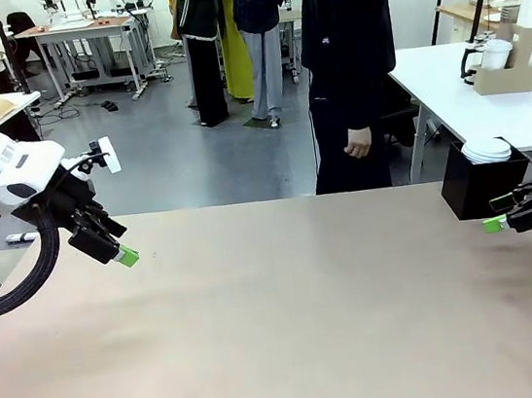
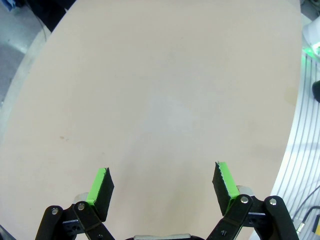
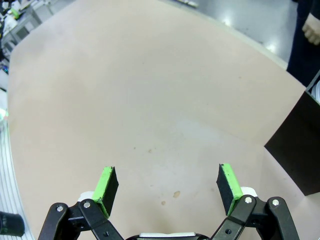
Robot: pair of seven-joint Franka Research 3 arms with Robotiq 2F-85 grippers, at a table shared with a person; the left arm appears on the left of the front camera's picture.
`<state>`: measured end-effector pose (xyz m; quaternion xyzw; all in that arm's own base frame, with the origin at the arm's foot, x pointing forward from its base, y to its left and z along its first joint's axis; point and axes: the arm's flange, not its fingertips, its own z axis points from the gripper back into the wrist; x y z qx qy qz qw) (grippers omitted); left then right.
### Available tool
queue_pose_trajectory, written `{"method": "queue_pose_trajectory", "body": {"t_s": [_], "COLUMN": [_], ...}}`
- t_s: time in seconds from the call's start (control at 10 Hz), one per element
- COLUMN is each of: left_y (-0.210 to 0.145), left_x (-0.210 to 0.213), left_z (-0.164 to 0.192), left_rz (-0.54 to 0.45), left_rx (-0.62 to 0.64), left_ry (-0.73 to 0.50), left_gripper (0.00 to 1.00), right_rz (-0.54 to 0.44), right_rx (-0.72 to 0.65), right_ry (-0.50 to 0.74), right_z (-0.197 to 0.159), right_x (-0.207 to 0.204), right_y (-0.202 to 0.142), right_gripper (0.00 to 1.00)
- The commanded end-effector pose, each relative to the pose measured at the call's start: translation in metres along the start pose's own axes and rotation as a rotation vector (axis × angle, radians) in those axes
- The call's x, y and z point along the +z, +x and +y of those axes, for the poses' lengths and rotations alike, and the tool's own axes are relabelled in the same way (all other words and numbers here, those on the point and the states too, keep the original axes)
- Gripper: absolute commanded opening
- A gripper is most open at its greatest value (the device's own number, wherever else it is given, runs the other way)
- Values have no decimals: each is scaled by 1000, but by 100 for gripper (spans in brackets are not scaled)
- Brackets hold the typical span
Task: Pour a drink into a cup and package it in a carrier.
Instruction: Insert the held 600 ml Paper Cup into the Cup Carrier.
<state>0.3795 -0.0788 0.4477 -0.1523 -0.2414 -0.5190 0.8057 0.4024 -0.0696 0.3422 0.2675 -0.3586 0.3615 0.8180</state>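
Waiting at the tabletop (image 1: pixel 291 313) edges, we hold both sets of fingers wide and empty: left gripper (image 2: pixel 162 187) and right gripper (image 3: pixel 167 187) over bare surface. The carrier (image 1: pixel 509 69) with the drink (image 1: pixel 472 58) sits well beyond our right fingers, so nothing is reachable yet.

The worktop (image 1: pixel 284 334) is taking up the lower half of the frame. The left gripper (image 1: pixel 124 255) is hanging over its left edge, the right gripper (image 1: pixel 495 224) over its right edge, well apart. A box (image 1: pixel 475 186) is sitting at the right edge, just behind the right gripper, with flat white lids stacked in it. A person (image 1: pixel 351 60) is standing behind the worktop at upper centre. The carrier (image 1: pixel 506 69) is sitting on a second table (image 1: pixel 460 105) at upper right, with a jug (image 1: pixel 474 56) just left of it.
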Motion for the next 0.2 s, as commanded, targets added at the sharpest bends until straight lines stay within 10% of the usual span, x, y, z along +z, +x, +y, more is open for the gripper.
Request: {"method": "queue_pose_trajectory", "body": {"t_s": [0.0,0.1], "left_y": [1,1], "left_x": [-1,-1], "left_z": [1,1], "left_rz": [-23,-23], "left_rx": [5,5], "left_ry": [-4,-4], "left_gripper": [100,100], "right_rz": [-7,-7], "right_rx": [23,23], "right_ry": [5,5], "right_z": [-2,-2], "right_x": [2,2], "right_y": [0,0], "right_gripper": [100,100]}}
